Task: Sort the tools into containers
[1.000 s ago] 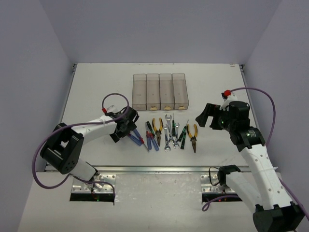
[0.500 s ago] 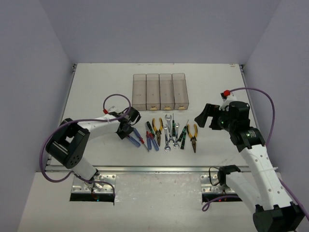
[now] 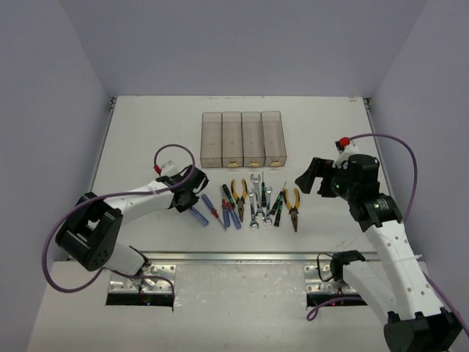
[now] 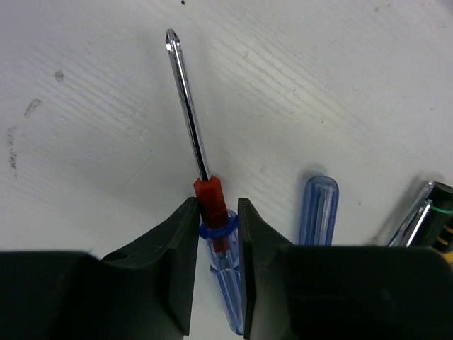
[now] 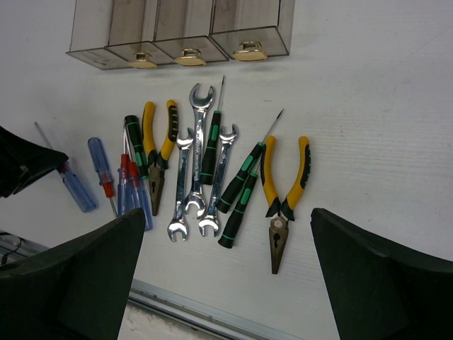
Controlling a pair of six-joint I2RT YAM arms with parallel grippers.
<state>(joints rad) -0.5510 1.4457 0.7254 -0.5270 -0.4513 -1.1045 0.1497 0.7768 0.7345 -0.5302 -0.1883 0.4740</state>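
My left gripper [image 4: 216,212] is shut on a blue-and-red-handled screwdriver [image 4: 190,120], the jaws pinching its red collar. Its shaft points away over the table. In the top view this gripper [image 3: 192,204] is at the left end of the row of tools [image 3: 253,202]. A second blue screwdriver [image 4: 317,212] lies just to the right. My right gripper [image 5: 228,212] hangs open above the tools, holding nothing: wrenches [image 5: 195,177], green-black screwdrivers [image 5: 241,188] and two yellow-handled pliers [image 5: 283,191]. The containers [image 3: 243,138] stand behind the row.
A metal rail [image 3: 242,257] runs along the table's near edge, in front of the tools. Purple cables [image 3: 172,150] loop off both arms. Grey walls close in the table's left, right and back sides.
My left gripper has closed from open onto the blue-and-red screwdriver and shifted slightly left with it. The right arm has not moved.
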